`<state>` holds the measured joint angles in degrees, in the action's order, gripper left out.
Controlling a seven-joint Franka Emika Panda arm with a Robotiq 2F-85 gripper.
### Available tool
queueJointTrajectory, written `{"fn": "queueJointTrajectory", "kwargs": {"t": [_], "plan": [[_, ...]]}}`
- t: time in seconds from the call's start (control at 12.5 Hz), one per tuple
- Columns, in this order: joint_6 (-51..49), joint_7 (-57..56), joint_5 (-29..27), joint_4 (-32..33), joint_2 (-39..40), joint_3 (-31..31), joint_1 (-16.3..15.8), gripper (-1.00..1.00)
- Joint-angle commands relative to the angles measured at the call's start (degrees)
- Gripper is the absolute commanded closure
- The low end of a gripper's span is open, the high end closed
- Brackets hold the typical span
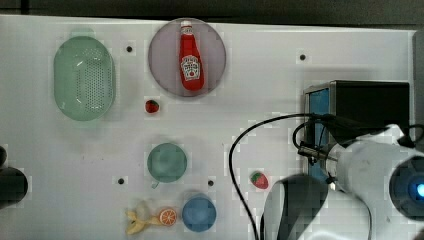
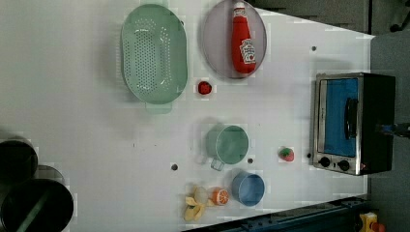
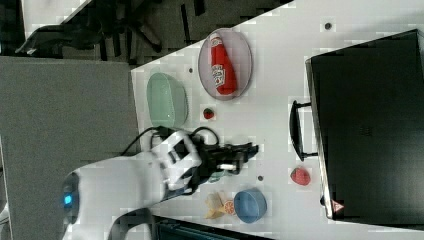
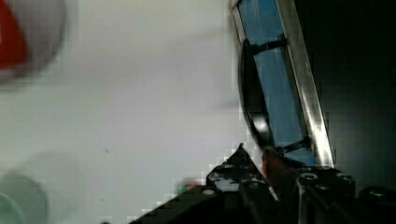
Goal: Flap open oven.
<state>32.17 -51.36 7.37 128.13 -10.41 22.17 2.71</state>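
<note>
End effector [image 3: 250, 150]: dark, carried on the white arm, hanging over the counter short of the oven's front; nearly clenched, a narrow gap between the fingers, nothing seen held.
Oven handle [image 4: 252, 100]: dark bar standing off the glass, close ahead of the end effector in the wrist view, not seen touched.
Oven [image 2: 353, 123]: at the counter's edge on the left view's right, black top, silver frame, blue glass door shut, knobs beside the door.
Counter [image 1: 280, 75]: white, with small dark holes.
Strawberry [image 2: 286, 154]: on the counter just in front of the oven.
Blue bowl [image 2: 248, 189]: near the counter's edge, beside an orange slice [image 2: 221, 195] and a banana [image 2: 194, 205].
Green cup [image 2: 227, 145]: mid-counter.
Ketchup bottle [image 2: 243, 41]: lying on a grey plate [image 2: 215, 43], near the far edge.
Green colander [image 2: 153, 53]: beside the plate.
</note>
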Motion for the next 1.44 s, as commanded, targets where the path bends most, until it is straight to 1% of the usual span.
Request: {"fn": "queueJointTrajectory", "kwargs": {"t": [0.08, 0.4, 0.88, 1.2, 1.28, 1.44], "plan": [[5.5, -8.0, -0.2, 0.6, 3.3, 1.6, 0.3, 0.65], [12.9, -8.3, -0.2, 0.7, 9.2, 3.8, 0.4, 0.65], [17.6, -8.3, -0.3, 0.7, 16.3, 3.9, 0.4, 0.65], [18.7, -8.0, -0.1, 0.8, 18.8, 3.4, -0.2, 0.65], [18.7, -7.5, 0.4, 0.8, 18.9, 3.3, -0.4, 0.65], [18.5, -5.5, 4.3, 0.8, 18.9, 2.8, -1.2, 0.65]]}}
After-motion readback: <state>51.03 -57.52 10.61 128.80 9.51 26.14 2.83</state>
